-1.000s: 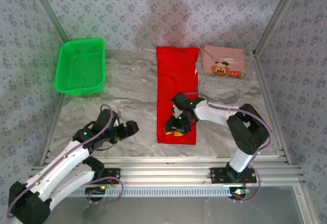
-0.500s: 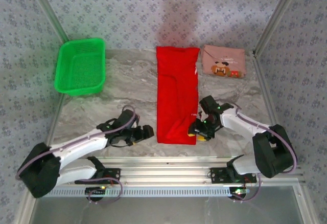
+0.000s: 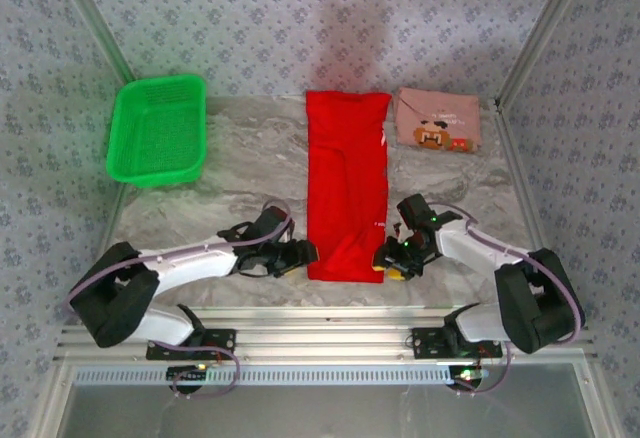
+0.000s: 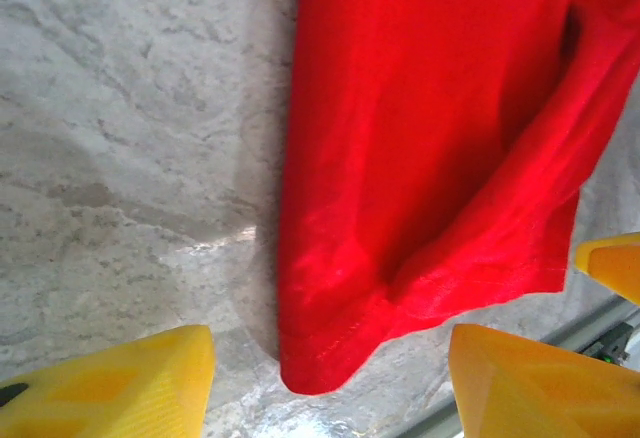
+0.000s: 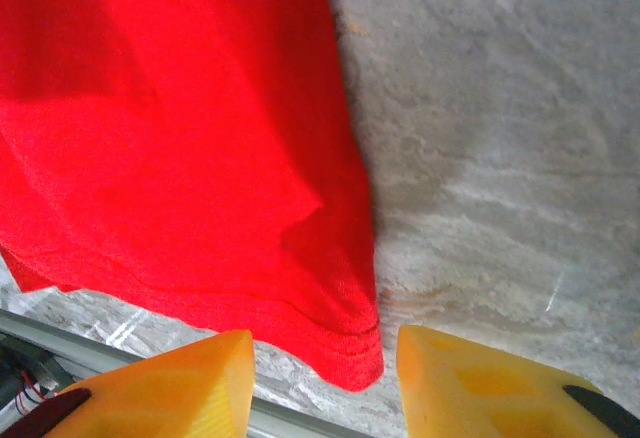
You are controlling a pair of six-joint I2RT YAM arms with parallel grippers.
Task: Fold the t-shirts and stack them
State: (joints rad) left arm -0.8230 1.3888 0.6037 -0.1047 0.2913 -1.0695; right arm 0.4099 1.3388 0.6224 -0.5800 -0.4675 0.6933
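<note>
Where the grey marbled table (image 3: 240,173) runs back to the patterned walls, the following are laid out.

1. Red t-shirt (image 3: 346,183). Folded into one long narrow strip. It lies at the centre of the table, lengthwise from the far wall toward the arm bases. The far half is smooth, and the near end is creased, with a doubled hem at both near corners.

2. Pink t-shirt (image 3: 437,120). Folded into a small rectangle with the print side up (a brown cartoon creature). It lies at the far right, just beside the far end of the red strip. Whether the two touch cannot be told.

3. Green mesh basket (image 3: 158,133). Far left of the table, well apart from both shirts.

4. Left gripper (image 3: 303,255). Low over the table at the near-left corner of the red t-shirt. The jaws are spread. In the left wrist view one of the yellow fingers (image 4: 120,383) is over bare table and the other is toward the near hem. The red corner lies in the gap between them, and nothing is pinched.

5. Right gripper (image 3: 388,258). Low at the near-right corner of the same strip, opposite the left one. The jaws are spread here too. In the right wrist view the yellow fingers (image 5: 470,378) straddle the hem corner with a clear gap, and the cloth lies loose between them.
</note>
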